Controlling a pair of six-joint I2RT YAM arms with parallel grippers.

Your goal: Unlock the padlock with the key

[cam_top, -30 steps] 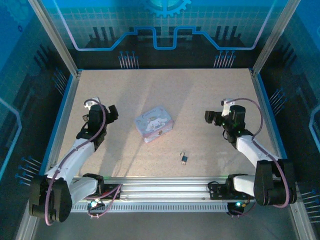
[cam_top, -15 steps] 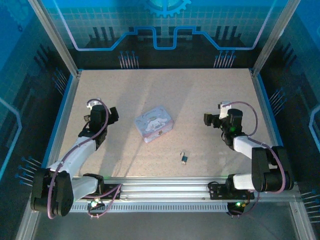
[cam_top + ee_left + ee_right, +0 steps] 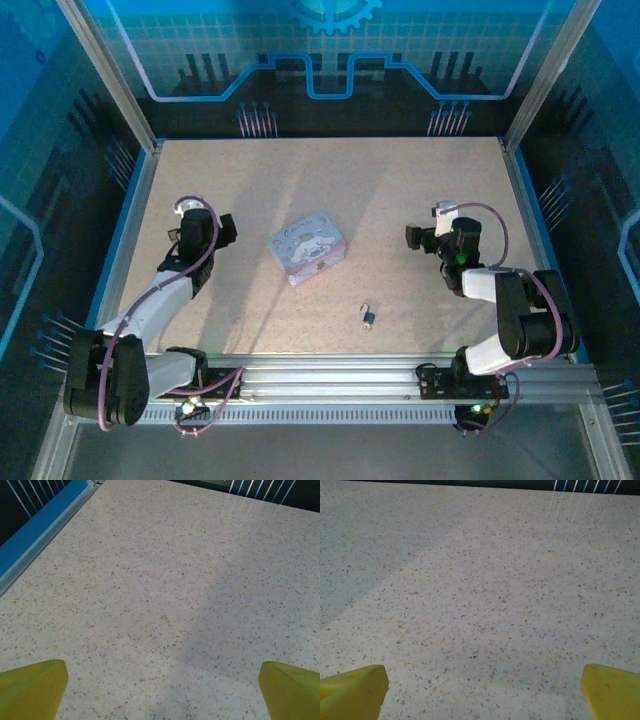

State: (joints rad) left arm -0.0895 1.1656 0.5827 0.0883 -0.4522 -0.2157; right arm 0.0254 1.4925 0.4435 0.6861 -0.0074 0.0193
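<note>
Lying nearest the front rail, the padlock [image 3: 369, 318] rests on the table [image 3: 330, 180], well apart from both arms; the key is too small to tell from it. Farther back sits the pastel tin [image 3: 309, 246], between the left arm [image 3: 165, 290] and the right arm [image 3: 495, 285], both stretched low. The left gripper [image 3: 161, 690] and right gripper [image 3: 482, 692] gape wide over bare table, holding nothing.

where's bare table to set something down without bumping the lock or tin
The far half of the table, behind the tin, left gripper and right gripper, is bare. So is the near-left patch between the left arm and the padlock. Tightest is the middle, between tin and padlock.
</note>
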